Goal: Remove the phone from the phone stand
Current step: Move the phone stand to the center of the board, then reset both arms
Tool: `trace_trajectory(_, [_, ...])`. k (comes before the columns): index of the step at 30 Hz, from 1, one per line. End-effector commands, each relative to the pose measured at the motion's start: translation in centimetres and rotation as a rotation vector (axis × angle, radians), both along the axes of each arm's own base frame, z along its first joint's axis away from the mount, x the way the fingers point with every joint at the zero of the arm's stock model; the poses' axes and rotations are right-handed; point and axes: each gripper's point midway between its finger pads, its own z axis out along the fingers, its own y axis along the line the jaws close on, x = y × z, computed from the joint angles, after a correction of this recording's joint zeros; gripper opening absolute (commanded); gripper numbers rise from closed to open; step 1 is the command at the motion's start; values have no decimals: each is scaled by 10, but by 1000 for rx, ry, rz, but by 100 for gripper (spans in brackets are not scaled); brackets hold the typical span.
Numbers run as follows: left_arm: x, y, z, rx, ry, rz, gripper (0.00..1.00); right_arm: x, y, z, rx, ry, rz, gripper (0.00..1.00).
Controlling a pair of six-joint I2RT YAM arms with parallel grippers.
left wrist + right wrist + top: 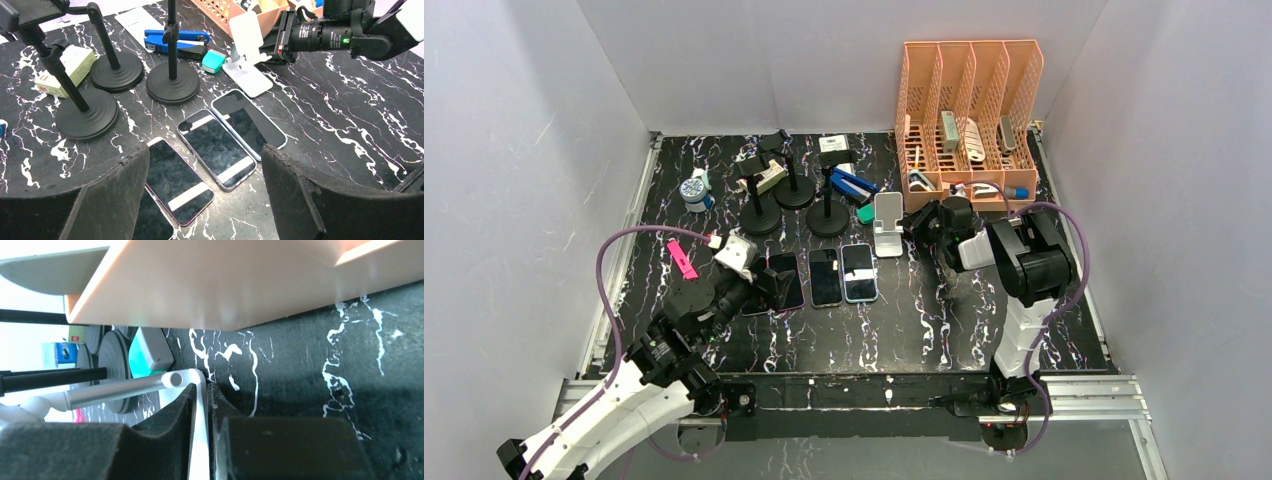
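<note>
The white phone stand (887, 222) stands at mid-table with no phone on it; it also shows in the left wrist view (247, 45). Three phones lie flat, screens up, in a row in front of it: a purple-edged one (180, 182), a silver one (217, 147) and a white-edged one (248, 123). The corner of a fourth phone (150, 222) shows under my left finger. My left gripper (764, 285) (205, 150) is open and empty, well above the purple and silver phones. My right gripper (921, 225) (201, 387) is shut on the stand's white plate (200, 440).
Three black round-based stands (760, 215) stand behind the phones. An orange file organiser (967, 120) with small items is at the back right, just beyond my right gripper. A blue stapler (175, 39), a teal piece (213, 61), a white box (70, 67) and a pink object (682, 259) lie around.
</note>
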Motion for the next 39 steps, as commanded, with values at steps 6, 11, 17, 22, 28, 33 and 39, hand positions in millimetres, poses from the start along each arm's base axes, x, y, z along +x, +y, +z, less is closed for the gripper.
trace_trajectory(6, [2, 0, 1, 4, -12, 6, 79, -12, -18, 26, -142, -33, -8, 24])
trace_trajectory(11, [2, 0, 0, 7, -9, 8, 79, -21, -32, 41, -201, -64, -41, 27])
trace_trajectory(17, [6, 8, 0, 7, -7, 59, 80, -32, -54, 59, -253, -81, -120, 36])
trace_trajectory(22, [17, 22, -3, -6, 18, 183, 80, -52, -71, 83, -306, -86, -175, 44])
trace_trajectory(28, [29, 37, -6, -44, 48, 331, 80, -81, -86, 118, -410, -119, -246, 53])
trace_trajectory(33, [38, 54, -11, -86, 86, 494, 80, -106, -84, 140, -575, -168, -280, 58])
trace_trajectory(39, [44, 75, -14, -122, 132, 698, 80, -125, -106, 145, -547, -142, -422, 72])
